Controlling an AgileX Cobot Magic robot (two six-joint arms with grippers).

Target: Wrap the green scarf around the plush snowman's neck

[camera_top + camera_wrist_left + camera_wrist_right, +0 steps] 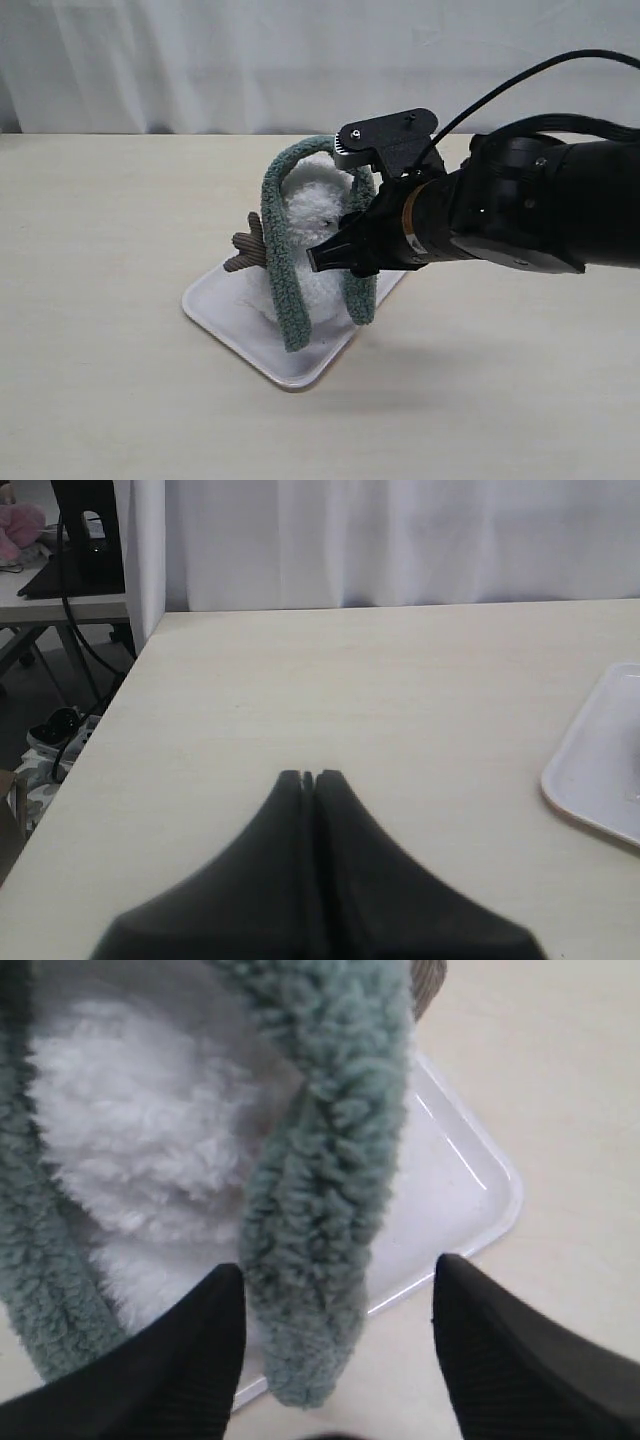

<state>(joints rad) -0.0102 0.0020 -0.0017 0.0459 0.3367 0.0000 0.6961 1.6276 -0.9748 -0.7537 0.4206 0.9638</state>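
Observation:
The plush snowman (312, 205) stands on a white tray (290, 365), with one brown twig arm (247, 250) sticking out to the left. The green scarf (280, 250) arches over the top of its head, and both ends hang down its sides to the tray. The fluff and the scarf hide the neck. My right gripper (325, 255) is open close in front of the snowman. In the right wrist view one hanging scarf end (320, 1210) lies between the spread fingers of that gripper (338, 1270), ungripped, beside the white plush (140, 1130). My left gripper (310, 776) is shut and holds nothing, away from the plush.
The tray's corner (600, 770) shows at the edge of the left wrist view, over a pale wooden table. A white curtain hangs behind the table. Off the table's far left edge are a stand, cables and a pink toy (20, 525).

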